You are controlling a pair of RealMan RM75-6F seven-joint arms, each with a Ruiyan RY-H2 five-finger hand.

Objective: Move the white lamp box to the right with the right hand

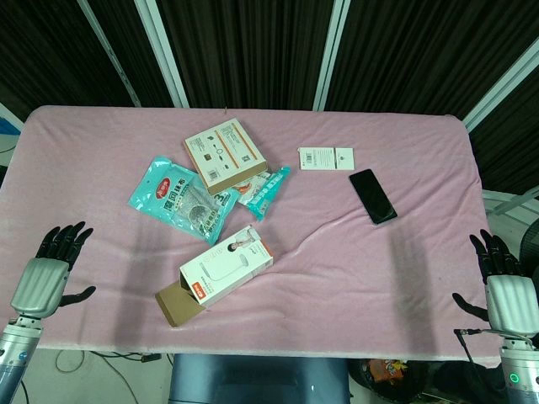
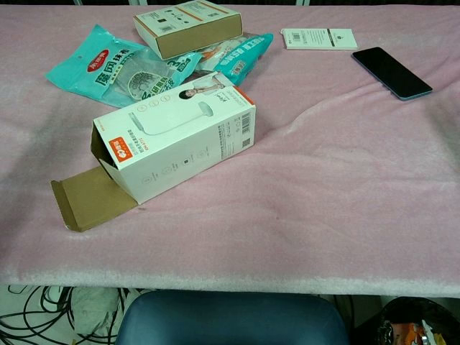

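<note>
We see both hands only in the head view, at the lower corners, each upright on its silver wrist with black fingers spread and pointing up, thumbs angled inward. Our left hand point(image 1: 48, 273) sits at the lower left, fingers apart and holding nothing, forearm dropping out of the bottom edge. Our right hand point(image 1: 504, 282) mirrors it at the lower right, also empty with fingers apart; the chest view shows neither hand.
</note>
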